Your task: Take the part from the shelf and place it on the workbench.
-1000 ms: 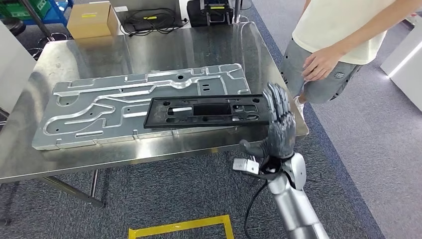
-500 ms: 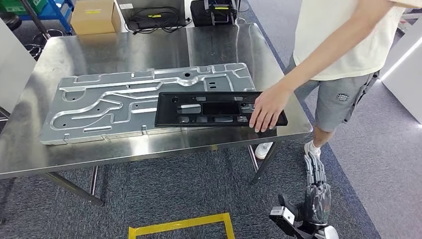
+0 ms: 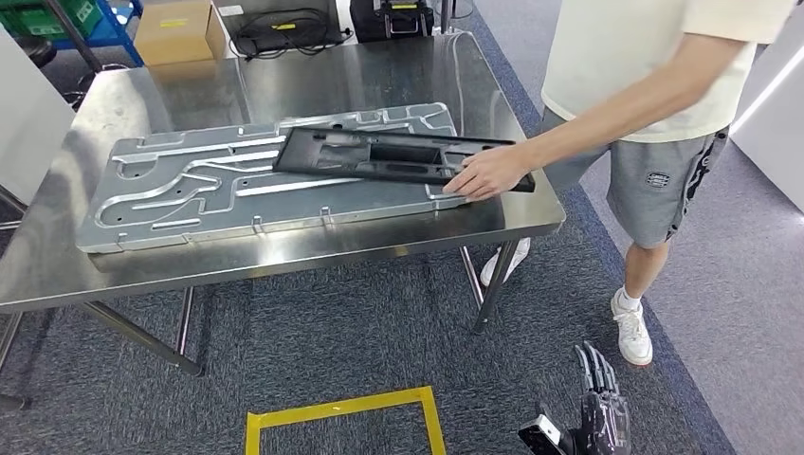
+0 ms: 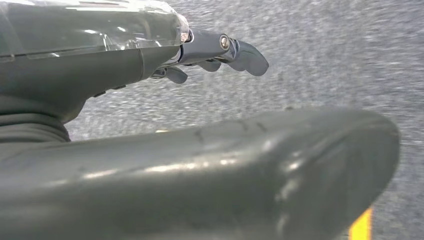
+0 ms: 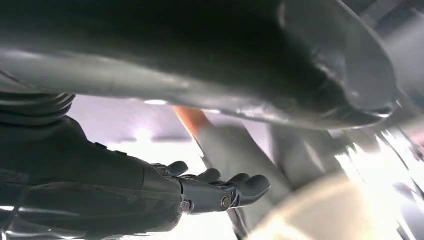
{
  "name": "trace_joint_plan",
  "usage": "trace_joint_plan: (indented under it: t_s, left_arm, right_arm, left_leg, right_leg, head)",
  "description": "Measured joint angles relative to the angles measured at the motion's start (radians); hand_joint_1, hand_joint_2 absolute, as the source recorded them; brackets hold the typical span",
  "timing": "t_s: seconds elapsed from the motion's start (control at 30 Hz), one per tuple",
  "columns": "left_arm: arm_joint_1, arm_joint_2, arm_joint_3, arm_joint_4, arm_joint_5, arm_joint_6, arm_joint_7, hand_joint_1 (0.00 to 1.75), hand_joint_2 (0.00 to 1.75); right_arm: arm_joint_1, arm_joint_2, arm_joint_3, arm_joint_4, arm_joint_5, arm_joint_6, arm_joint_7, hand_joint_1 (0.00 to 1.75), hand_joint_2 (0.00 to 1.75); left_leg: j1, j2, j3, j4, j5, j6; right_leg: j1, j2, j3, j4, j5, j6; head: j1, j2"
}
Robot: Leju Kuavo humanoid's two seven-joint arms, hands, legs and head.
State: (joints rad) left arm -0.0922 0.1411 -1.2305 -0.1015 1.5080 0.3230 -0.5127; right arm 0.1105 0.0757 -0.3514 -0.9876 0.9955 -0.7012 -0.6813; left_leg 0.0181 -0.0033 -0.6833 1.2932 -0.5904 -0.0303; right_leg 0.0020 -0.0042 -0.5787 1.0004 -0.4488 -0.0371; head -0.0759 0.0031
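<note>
- Head view: your black part [image 3: 393, 157] is being lifted and shifted by a person above the large grey metal plate [image 3: 190, 190], its long axis running side to side across your view. The person's hand [image 3: 485, 173] grips the part's right end. Your right robot hand [image 3: 597, 412] hangs low over the carpet, well below and to the right of the table, fingers straight and apart, holding nothing. It is the robot hand on the part's side; the part sits up and to its left.
- Left wrist view: your left robot hand [image 4: 215, 52] hangs over grey carpet, fingers loosely curled, nothing in them.
- Right wrist view: the right robot hand [image 5: 210, 190] shows bare, extended fingers against a blurred, bright background; no part lies between them. Judged from this, the placing looks done.
</note>
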Motion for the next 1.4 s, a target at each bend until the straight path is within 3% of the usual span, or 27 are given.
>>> trace_joint_plan:
  t_s: [0.03, 0.1, 0.17, 0.23, 0.3, 0.37, 0.43, 0.47, 0.5, 0.53, 0.57, 0.63, 0.7, 0.73, 0.8, 0.83, 0.87, 0.97, 1.0, 1.03, 1.07, 1.13, 1.17, 1.23, 1.27, 1.33, 1.4]
  left_arm:
    - [0.001, -0.001, 0.0, 0.0, 0.0, 0.001, 0.001, 0.0, 0.0]
    - [0.001, -0.002, 0.001, 0.0, 0.0, 0.002, 0.003, 0.0, 0.0]
    - [-0.002, 0.0, 0.002, 0.0, 0.0, 0.004, 0.004, 0.0, 0.0]
    - [-0.004, 0.001, 0.003, 0.0, 0.0, 0.005, 0.004, 0.0, 0.0]
    - [-0.003, -0.001, 0.003, 0.0, 0.0, 0.005, 0.005, 0.0, 0.0]
    - [-0.001, -0.005, 0.004, 0.0, 0.0, 0.004, 0.007, 0.0, 0.0]
    - [-0.001, -0.01, 0.003, 0.0, 0.0, 0.003, 0.014, 0.0, 0.0]
    - [0.0, -0.014, 0.003, 0.0, 0.0, 0.002, 0.018, 0.0, 0.0]
    - [0.0, -0.018, 0.002, 0.0, 0.0, -0.001, 0.024, 0.0, 0.0]
    - [0.0, -0.023, 0.001, 0.0, 0.0, -0.005, 0.029, 0.0, 0.0]
    - [0.0, -0.028, -0.001, 0.0, -0.001, -0.009, 0.035, 0.0, 0.0]
    - [0.001, -0.037, -0.004, 0.0, -0.001, -0.013, 0.049, 0.0, 0.0]
    - [0.0, -0.045, -0.008, -0.001, -0.001, -0.009, 0.065, 0.0, 0.0]
    - [-0.001, -0.048, -0.01, -0.001, -0.001, -0.007, 0.074, 0.0, 0.0]
    - [-0.002, -0.055, -0.019, -0.002, -0.002, -0.004, 0.087, 0.0, 0.0]
    - [-0.001, -0.058, -0.023, -0.002, -0.003, -0.005, 0.091, 0.0, 0.0]
    - [0.001, -0.059, -0.027, -0.002, -0.003, -0.006, 0.093, 0.0, 0.0]
    - [0.0, -0.061, -0.037, -0.002, -0.006, -0.014, 0.095, 0.0, 0.0]
    - [-0.002, -0.061, -0.041, -0.002, -0.006, -0.018, 0.096, 0.0, 0.0]
    - [-0.003, -0.061, -0.046, -0.002, -0.007, -0.021, 0.097, 0.0, 0.0]
    - [-0.003, -0.061, -0.05, -0.003, -0.007, -0.023, 0.098, 0.0, 0.0]
    - [-0.006, -0.061, -0.054, -0.003, -0.007, -0.024, 0.1, 0.0, 0.0]
    - [-0.01, -0.061, -0.054, -0.003, -0.006, -0.024, 0.1, 0.0, 0.0]
    - [-0.016, -0.061, -0.054, -0.003, -0.005, -0.022, 0.097, 0.0, 0.0]
    - [-0.017, -0.061, -0.054, -0.003, -0.005, -0.021, 0.095, 0.0, 0.0]
    - [-0.015, -0.063, -0.054, -0.003, -0.004, -0.02, 0.091, 0.0, 0.0]
    - [-0.016, -0.064, -0.055, -0.003, -0.004, -0.021, 0.086, 0.0, 0.0]
  right_arm:
    - [-0.009, -0.002, -0.027, 0.057, -0.001, 0.0, 0.0, 0.0, 0.0]
    - [-0.021, -0.005, -0.078, 0.154, -0.005, 0.0, 0.0, 0.0, 0.0]
    - [-0.03, -0.006, -0.113, 0.219, -0.006, 0.0, 0.0, 0.0, 0.0]
    - [-0.04, -0.008, -0.134, 0.263, -0.005, 0.0, 0.0, 0.0, 0.0]
    - [-0.046, -0.012, -0.155, 0.3, 0.001, 0.0, 0.007, 0.0, 0.0]
    - [-0.056, -0.019, -0.178, 0.36, 0.022, 0.005, 0.051, 0.0, 0.0]
    - [-0.075, -0.032, -0.212, 0.473, 0.049, 0.043, 0.17, 0.0, 0.0]
    - [-0.083, -0.039, -0.228, 0.528, 0.056, 0.079, 0.244, 0.0, 0.0]
    - [-0.089, -0.044, -0.246, 0.582, 0.058, 0.15, 0.353, 0.0, 0.0]
    - [-0.092, -0.047, -0.26, 0.615, 0.054, 0.233, 0.458, 0.0, 0.0]
    - [-0.095, -0.049, -0.273, 0.641, 0.042, 0.339, 0.58, 0.0, 0.0]
    - [-0.101, -0.047, -0.305, 0.679, 0.012, 0.526, 0.777, 0.0, 0.0]
    - [-0.108, -0.041, -0.336, 0.704, -0.012, 0.623, 0.853, 0.0, 0.0]
    - [-0.113, -0.038, -0.349, 0.713, -0.018, 0.645, 0.857, 0.0, 0.0]
    - [-0.119, -0.035, -0.372, 0.73, -0.027, 0.672, 0.849, 0.0, 0.0]
    - [-0.121, -0.034, -0.381, 0.737, -0.031, 0.679, 0.842, 0.0, 0.0]
    - [-0.123, -0.033, -0.39, 0.743, -0.037, 0.684, 0.834, 0.0, 0.0]
    - [-0.129, -0.033, -0.419, 0.753, -0.065, 0.698, 0.811, 0.0, 0.0]
    - [-0.129, -0.033, -0.428, 0.756, -0.075, 0.704, 0.805, 0.0, 0.0]
    - [-0.13, -0.033, -0.438, 0.758, -0.082, 0.711, 0.801, 0.0, 0.44]
    - [-0.131, -0.033, -0.447, 0.761, -0.086, 0.716, 0.797, 0.0, 0.44]
    - [-0.134, -0.032, -0.46, 0.764, -0.089, 0.721, 0.79, 0.0, 0.44]
    - [-0.135, -0.03, -0.465, 0.765, -0.091, 0.722, 0.787, 0.0, 0.0]
    - [-0.138, -0.028, -0.478, 0.767, -0.101, 0.721, 0.782, 0.0, 0.0]
    - [-0.139, -0.027, -0.487, 0.768, -0.109, 0.721, 0.778, 0.0, 0.0]
    - [-0.14, -0.027, -0.505, 0.769, -0.122, 0.72, 0.771, 0.0, 0.0]
    - [-0.141, -0.027, -0.519, 0.77, -0.122, 0.718, 0.772, 0.0, 0.0]
  left_leg:
    - [-0.002, 0.0, 0.026, -0.004, 0.021, 0.004]
    - [-0.01, 0.0, 0.122, -0.108, 0.069, 0.019]
    - [-0.02, 0.0, 0.224, -0.256, 0.065, 0.036]
    - [-0.027, 0.001, 0.26, -0.324, 0.05, 0.045]
    - [-0.027, 0.004, 0.249, -0.333, 0.07, 0.054]
    - [-0.021, 0.01, 0.23, -0.342, 0.097, 0.066]
    - [-0.019, 0.012, 0.2, -0.342, 0.122, 0.071]
    - [-0.019, 0.012, 0.184, -0.34, 0.133, 0.071]
    - [-0.018, 0.012, 0.166, -0.336, 0.144, 0.069]
    - [-0.017, 0.012, 0.149, -0.331, 0.153, 0.065]
    - [-0.015, 0.012, 0.131, -0.323, 0.162, 0.061]
    - [-0.012, 0.012, 0.096, -0.302, 0.174, 0.05]
    - [-0.015, 0.015, 0.072, -0.282, 0.184, 0.036]
    - [-0.016, 0.017, 0.065, -0.277, 0.191, 0.03]
    - [-0.013, 0.018, 0.057, -0.271, 0.2, 0.017]
    - [-0.01, 0.017, 0.052, -0.261, 0.186, 0.012]
    - [-0.007, 0.015, 0.042, -0.232, 0.149, 0.008]
    - [-0.005, 0.013, 0.004, -0.062, 0.0, 0.003]
    - [-0.005, 0.013, 0.003, -0.015, -0.013, 0.004]
    - [-0.006, 0.013, 0.016, 0.007, 0.0, 0.006]
    - [-0.006, 0.013, 0.046, -0.006, 0.031, 0.01]
    - [-0.011, 0.013, 0.143, -0.116, 0.077, 0.023]
    - [-0.015, 0.01, 0.201, -0.198, 0.07, 0.031]
    - [-0.023, 0.008, 0.266, -0.306, 0.04, 0.043]
    - [-0.027, 0.008, 0.275, -0.33, 0.036, 0.047]
    - [-0.026, 0.019, 0.258, -0.337, 0.058, 0.058]
    - [-0.021, 0.028, 0.23, -0.343, 0.089, 0.07]
  right_leg:
    - [0.003, -0.001, -0.014, 0.002, 0.009, 0.0]
    - [0.006, -0.003, -0.034, 0.008, 0.024, 0.002]
    - [0.007, -0.005, -0.044, 0.011, 0.039, 0.008]
    - [0.003, -0.005, -0.047, 0.009, 0.056, 0.019]
    - [0.002, -0.002, -0.052, 0.012, 0.061, 0.031]
    - [0.001, 0.004, -0.071, 0.054, 0.005, 0.042]
    - [-0.006, 0.006, -0.099, 0.169, -0.104, 0.052]
    - [-0.009, 0.006, -0.107, 0.228, -0.136, 0.056]
    - [-0.013, 0.005, -0.108, 0.276, -0.147, 0.061]
    - [-0.017, 0.005, -0.094, 0.288, -0.126, 0.065]
    - [-0.022, 0.005, -0.065, 0.27, -0.095, 0.069]
    - [-0.03, 0.005, 0.033, 0.155, -0.06, 0.076]
    - [-0.03, 0.008, 0.112, 0.035, -0.086, 0.073]
    - [-0.027, 0.01, 0.126, 0.006, -0.099, 0.066]
    - [-0.025, 0.007, 0.117, -0.005, -0.097, 0.045]
    - [-0.024, 0.004, 0.11, -0.005, -0.088, 0.035]
    - [-0.024, 0.001, 0.1, -0.006, -0.078, 0.026]
    - [-0.015, -0.006, 0.055, -0.004, -0.042, 0.012]
    - [-0.012, -0.007, 0.039, -0.002, -0.03, 0.011]
    - [-0.009, -0.008, 0.022, 0.0, -0.018, 0.01]
    - [-0.006, -0.008, 0.005, 0.004, -0.008, 0.011]
    - [-0.004, -0.007, -0.022, 0.011, 0.011, 0.013]
    - [-0.003, -0.005, -0.031, 0.014, 0.02, 0.017]
    - [-0.005, -0.003, -0.038, 0.014, 0.039, 0.029]
    - [-0.006, 0.0, -0.041, 0.011, 0.051, 0.037]
    - [-0.008, 0.005, -0.05, 0.008, 0.059, 0.048]
    - [-0.009, 0.008, -0.075, 0.058, -0.009, 0.057]
  head:
    - [0.0, 0.0]
    - [0.0, 0.0]
    - [0.0, 0.0]
    - [0.0, 0.0]
    - [0.0, 0.0]
    - [0.0, 0.0]
    - [0.0, 0.0]
    - [0.0, 0.0]
    - [0.0, 0.0]
    - [0.0, 0.0]
    - [0.0, 0.0]
    - [0.0, 0.0]
    - [0.0, 0.0]
    - [0.0, 0.0]
    - [0.0, 0.0]
    - [0.0, 0.0]
    - [0.0, 0.0]
    - [-0.001, 0.0]
    - [0.0, 0.0]
    - [-0.001, 0.0]
    - [-0.001, 0.0]
    - [-0.001, 0.0]
    - [-0.001, 0.0]
    - [-0.001, 0.0]
    - [0.0, 0.0]
    - [-0.001, 0.0]
    - [-0.001, 0.0]
